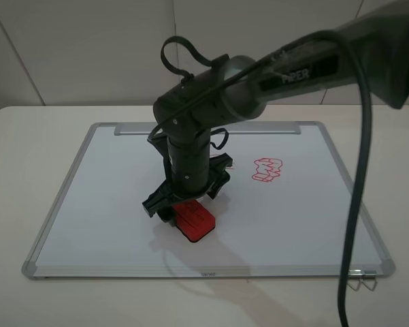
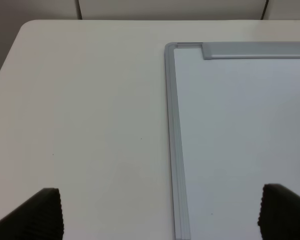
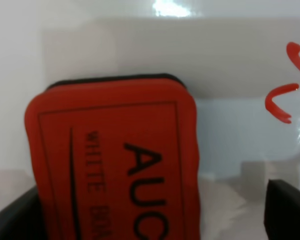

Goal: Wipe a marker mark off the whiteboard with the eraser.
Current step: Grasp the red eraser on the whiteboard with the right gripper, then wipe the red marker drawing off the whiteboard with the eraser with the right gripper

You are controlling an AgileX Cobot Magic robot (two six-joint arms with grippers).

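The red eraser (image 1: 194, 220) lies flat on the whiteboard (image 1: 109, 204), left of the board's middle. My right gripper (image 1: 184, 203) hangs straight over it, open, with one finger on each side of the eraser (image 3: 115, 165). In the right wrist view the "AUC" lettering shows, and there is a gap between the block and one finger (image 3: 287, 210). A few red strokes (image 3: 282, 97) show at that view's edge; I cannot tell which drawing they belong to. The figure mark does not show in the high view. My left gripper (image 2: 162, 215) is open and empty, over the table beside the board's frame (image 2: 172, 125).
A red blocky cloud-like doodle (image 1: 267, 169) sits on the board to the right of the arm. A silver strip (image 1: 207, 128) runs along the far edge. A metal clip (image 1: 363, 278) hangs at the near right corner. The white table (image 2: 90, 110) surrounds the board.
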